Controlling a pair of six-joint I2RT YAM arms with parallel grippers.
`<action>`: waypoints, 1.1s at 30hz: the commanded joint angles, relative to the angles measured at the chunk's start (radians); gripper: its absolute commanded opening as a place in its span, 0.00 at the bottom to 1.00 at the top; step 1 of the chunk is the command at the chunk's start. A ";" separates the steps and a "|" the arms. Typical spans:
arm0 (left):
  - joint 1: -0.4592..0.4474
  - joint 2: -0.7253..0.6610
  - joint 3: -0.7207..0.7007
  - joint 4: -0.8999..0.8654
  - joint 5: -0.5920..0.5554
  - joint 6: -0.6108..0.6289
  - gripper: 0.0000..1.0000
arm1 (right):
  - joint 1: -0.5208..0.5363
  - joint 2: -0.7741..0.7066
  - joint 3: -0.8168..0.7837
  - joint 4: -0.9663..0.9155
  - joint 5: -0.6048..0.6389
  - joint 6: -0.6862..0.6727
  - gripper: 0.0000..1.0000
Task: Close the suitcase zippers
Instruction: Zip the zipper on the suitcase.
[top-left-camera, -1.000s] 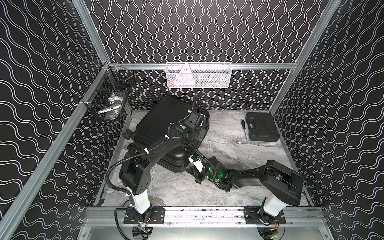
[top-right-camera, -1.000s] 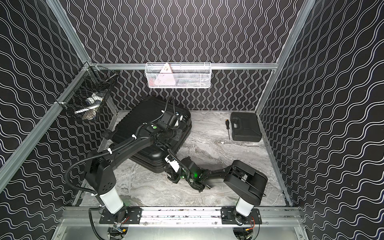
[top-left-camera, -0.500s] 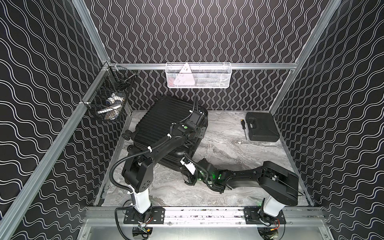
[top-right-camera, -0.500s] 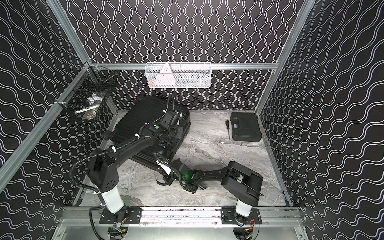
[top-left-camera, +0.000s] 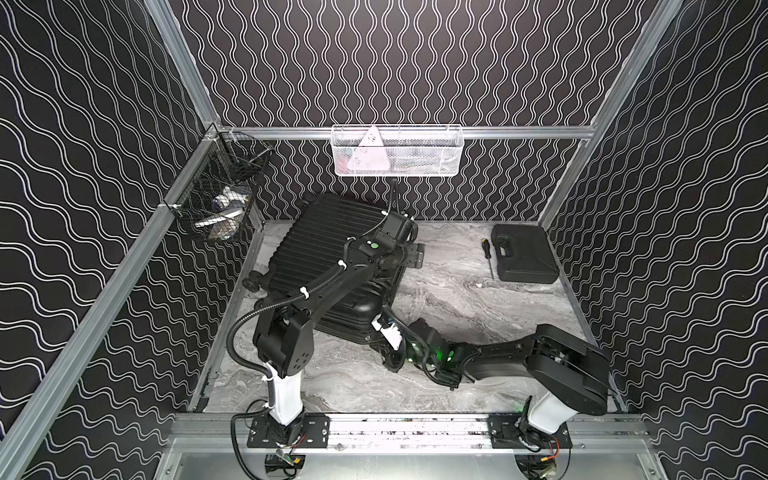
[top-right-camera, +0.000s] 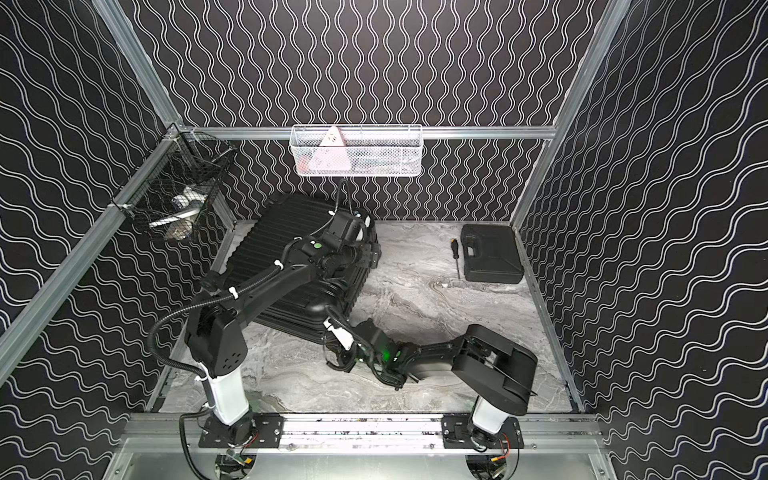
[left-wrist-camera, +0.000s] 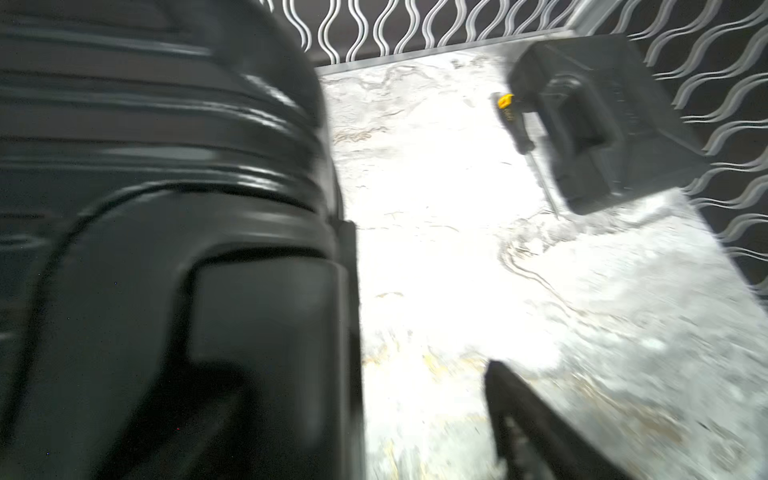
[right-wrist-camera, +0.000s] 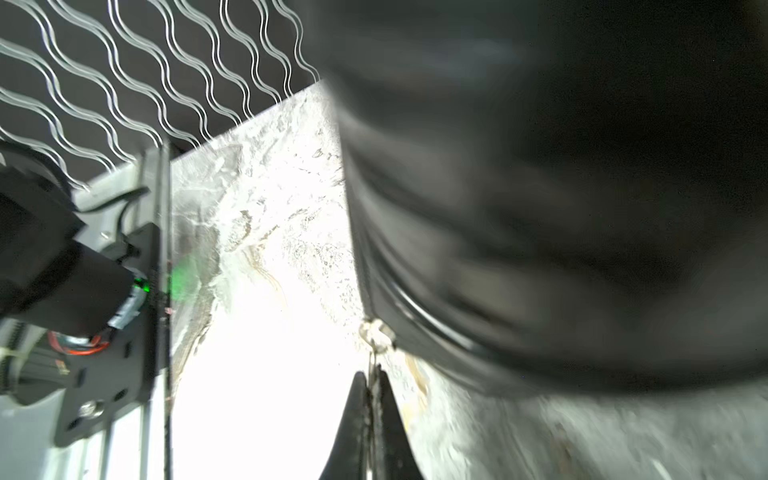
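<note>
Grey marble tabletop fills the floor of the booth. Black and ribbed, the suitcase lies flat on it at the back left, its caster wheels toward the left wall.

From where I stand, the left arm reaches across the top shell. The left gripper hangs off the case's right edge with its jaws spread. In the wrist view the one finger I can make out sits clear of the shell.

The right arm lies low along the table and points at the case's near corner. The right gripper is pinched tight on the small metal zipper pull, at the end of the zippers running along the rim.

A flat black tool case sits at the far right, well apart from the suitcase, with a screwdriver just beside it. A white wire basket hangs on the back rail, and a black wire basket hangs on the left rail.
</note>
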 joint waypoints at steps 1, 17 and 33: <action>0.012 -0.084 0.007 0.032 0.087 0.131 0.90 | -0.051 -0.030 -0.052 -0.029 -0.122 0.069 0.00; 0.515 -0.366 -0.216 -0.141 -0.258 0.120 0.81 | -0.144 -0.077 -0.100 -0.026 -0.176 0.121 0.00; 0.737 -0.326 -0.273 -0.380 -0.350 0.212 0.73 | -0.171 -0.142 -0.104 -0.106 -0.135 0.109 0.00</action>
